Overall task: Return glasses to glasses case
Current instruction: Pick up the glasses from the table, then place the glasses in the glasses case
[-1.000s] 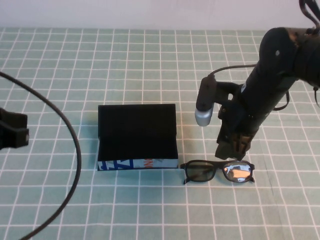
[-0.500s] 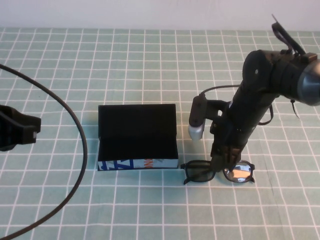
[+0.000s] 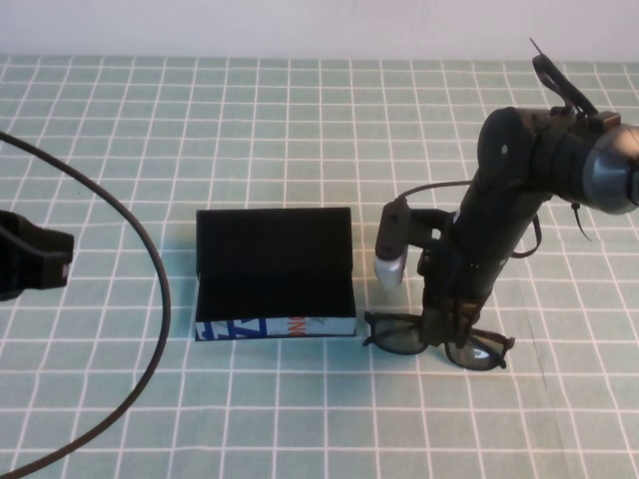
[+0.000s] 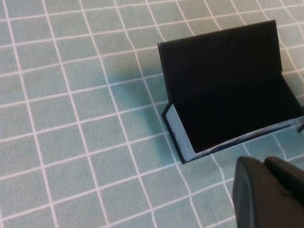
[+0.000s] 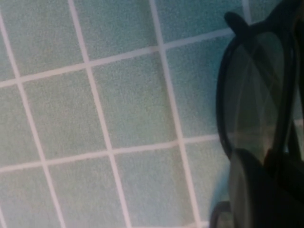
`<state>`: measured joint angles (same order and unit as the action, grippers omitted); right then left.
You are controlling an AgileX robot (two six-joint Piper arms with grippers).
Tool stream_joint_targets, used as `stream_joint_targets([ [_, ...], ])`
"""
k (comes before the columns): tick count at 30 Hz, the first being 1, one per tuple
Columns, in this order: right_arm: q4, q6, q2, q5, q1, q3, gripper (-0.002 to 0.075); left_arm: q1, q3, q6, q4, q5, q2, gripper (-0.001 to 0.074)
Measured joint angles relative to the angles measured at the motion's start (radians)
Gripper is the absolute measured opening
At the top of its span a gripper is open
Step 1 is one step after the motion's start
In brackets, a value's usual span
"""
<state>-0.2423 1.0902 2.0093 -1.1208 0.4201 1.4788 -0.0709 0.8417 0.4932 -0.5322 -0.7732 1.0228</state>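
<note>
High view: our right gripper (image 3: 451,324) sits at the bridge of the glasses (image 3: 436,340), seemingly clamped on them, just right of the glasses case (image 3: 274,271), whose black interior holds nothing. Our left gripper (image 3: 30,261) waits far left, its opening unclear.

Black glasses (image 3: 436,341) with dark lenses, lower right of centre. Black glasses case (image 3: 275,273) at mid-frame, light-blue front with dark-blue and orange print. Pale green table (image 3: 250,130) gridded in white lines. Black right end effector (image 3: 446,324); black left end effector (image 3: 30,261) at left edge.
</note>
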Motion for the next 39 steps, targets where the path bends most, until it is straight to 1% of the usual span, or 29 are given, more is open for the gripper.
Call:
stream_joint_targets([
  [5, 0.054, 0.0, -0.007, -0.047, 0.004, 0.044, 0.002, 0.0, 0.0, -0.003, 0.001, 0.002, 0.0, 0.0001],
  [9, 0.053, -0.003, -0.026, -0.083, 0.002, 0.135, 0.002, 0.0, 0.0, -0.004, 0.001, 0.002, 0.0, 0.0001],
  [12, 0.013, -0.03, -0.036, -0.092, -0.002, 0.22, 0.0019, 0.0, 0.0, -0.006, 0.01, 0.002, 0.0, 0.0001],
  [15, -0.07, -0.061, -0.04, -0.096, -0.002, 0.302, 0.0018, 0.0, 0.0, -0.013, 0.035, 0.004, 0.0, 0.0001],
  [17, -0.106, -0.071, -0.04, -0.096, 0.018, 0.354, 0.0017, 0.0, 0.0, -0.015, 0.042, 0.006, -0.004, 0.0001],
  [20, -0.107, -0.084, -0.04, -0.101, 0.069, 0.425, 0.0017, 0.0, 0.0, -0.015, 0.044, 0.011, -0.01, 0.0001],
  [25, -0.057, -0.116, 0.0, -0.107, 0.178, 0.526, 0.0017, 0.0, 0.0, -0.015, 0.053, 0.013, -0.013, 0.0001],
  [28, -0.04, -0.122, 0.041, -0.111, 0.221, 0.561, 0.0017, 0.0, 0.0, -0.015, 0.059, 0.013, -0.013, 0.0001],
  [31, -0.04, -0.122, 0.089, -0.113, 0.235, 0.568, 0.0017, 0.0, 0.0, -0.015, 0.061, 0.013, -0.013, 0.0001],
  [39, -0.014, -0.122, 0.188, -0.113, 0.235, 0.568, 0.0017, 0.0, 0.0, -0.015, 0.061, 0.013, -0.013, 0.0001],
])
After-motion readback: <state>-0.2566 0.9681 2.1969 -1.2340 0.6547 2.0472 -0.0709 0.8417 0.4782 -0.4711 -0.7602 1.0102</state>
